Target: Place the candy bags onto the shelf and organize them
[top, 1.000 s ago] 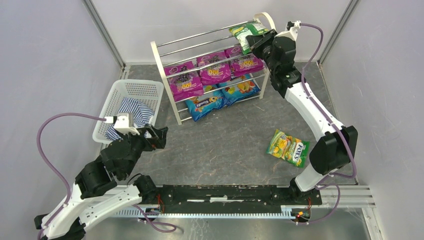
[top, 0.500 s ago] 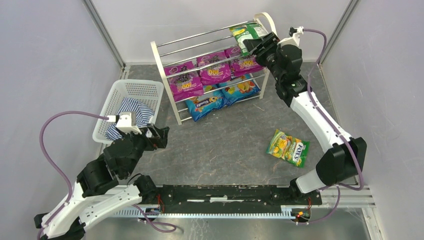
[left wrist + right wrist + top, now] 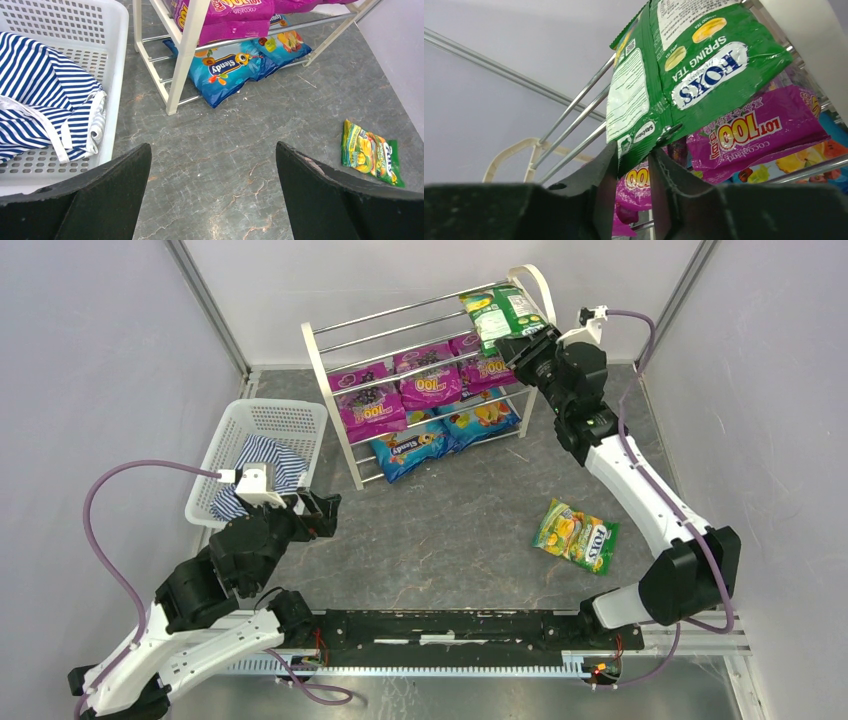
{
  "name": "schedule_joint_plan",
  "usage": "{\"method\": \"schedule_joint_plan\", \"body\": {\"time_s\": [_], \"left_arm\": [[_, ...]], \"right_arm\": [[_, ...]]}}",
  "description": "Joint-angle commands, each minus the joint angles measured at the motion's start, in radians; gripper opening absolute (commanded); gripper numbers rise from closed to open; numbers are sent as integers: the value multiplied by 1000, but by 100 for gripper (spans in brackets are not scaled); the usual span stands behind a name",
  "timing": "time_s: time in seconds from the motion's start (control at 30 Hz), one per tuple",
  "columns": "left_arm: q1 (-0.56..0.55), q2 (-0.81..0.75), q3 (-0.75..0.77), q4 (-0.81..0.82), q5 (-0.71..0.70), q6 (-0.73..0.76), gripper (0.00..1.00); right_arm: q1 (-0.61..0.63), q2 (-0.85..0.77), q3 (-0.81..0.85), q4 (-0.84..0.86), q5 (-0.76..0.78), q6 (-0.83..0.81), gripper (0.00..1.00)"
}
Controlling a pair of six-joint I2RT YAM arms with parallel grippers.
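Over the past second the right arm has swung a little to the right and lowered the held edge of its green-yellow FOX'S candy pouch (image 3: 500, 312) a little on the slanted rack with cream-white arched side frames and thin chrome rods (image 3: 320, 362). The pouch now lies against the top rods at the rack's right end. The right gripper (image 3: 520, 346) pinches the pouch's lower edge, its two black fingers drawn tight on the glossy plastic in the right wrist view (image 3: 634, 156).

Three magenta-purple grape pouches (image 3: 430, 378) fill the middle tier. Two blue fruit pouches (image 3: 440, 435) sit on the lowest tier, their near ends reaching onto the grey stone-patterned floor (image 3: 450, 520). A second green-yellow FOX'S pouch (image 3: 576, 535) lies flat on that floor, well apart from the rack, to the right.

The left gripper (image 3: 318, 512) hovers above the floor just beside the white plastic lattice basket (image 3: 270, 420), its fingers spread wide with nothing between them. A blue-and-white striped cloth (image 3: 268, 465) lies in the basket.
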Motion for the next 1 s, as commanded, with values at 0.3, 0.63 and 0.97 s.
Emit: {"method": "schedule_joint_plan", "body": {"time_s": [0.3, 0.63, 0.97], "left_arm": [[1, 15, -1, 20, -6, 33, 100], [1, 7, -3, 21, -2, 34, 100], [1, 2, -3, 22, 3, 35, 100]], "right_arm": [[-18, 32, 65, -2, 16, -41, 12], [-18, -12, 47, 14, -10, -35, 31], [-20, 25, 105, -4, 7, -45, 19]]}}
